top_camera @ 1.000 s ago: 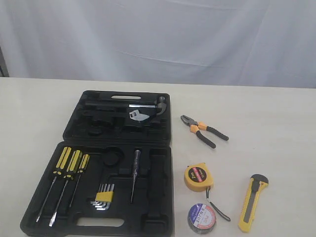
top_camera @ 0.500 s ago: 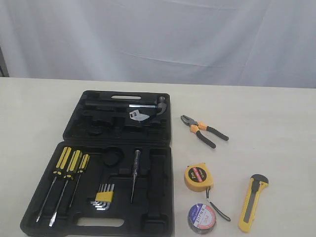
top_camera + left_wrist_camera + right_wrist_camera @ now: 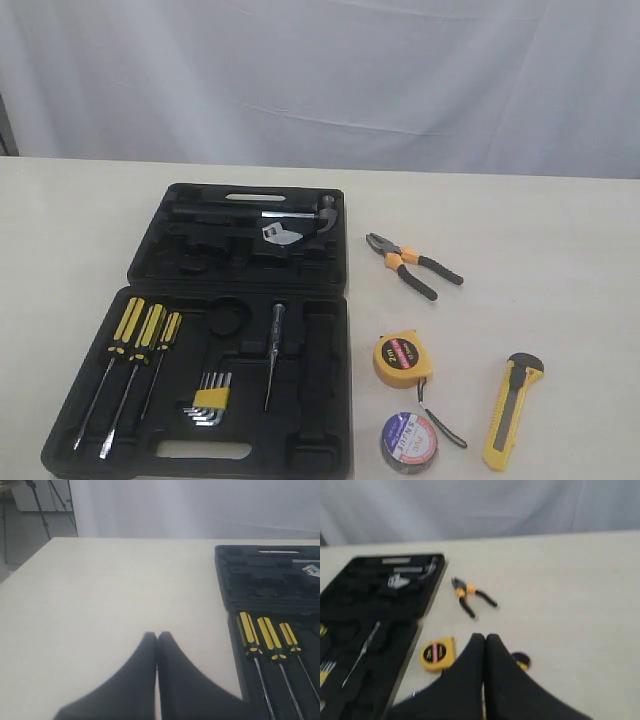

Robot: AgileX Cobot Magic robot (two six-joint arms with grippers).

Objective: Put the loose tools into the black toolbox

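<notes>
The left pincer point(image 3: 157, 636) and right pincer point(image 3: 485, 637) are closed, empty. The pliers point(image 3: 412, 264) look stiff and weighty; their rubbery handles probably grip best.

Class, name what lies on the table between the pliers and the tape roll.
The yellow tape measure lies between them, clearest in the exterior view.

Left fingers point(image 3: 132, 680) and right fingers point(image 3: 462, 680) are matte black tapering wedges
</notes>
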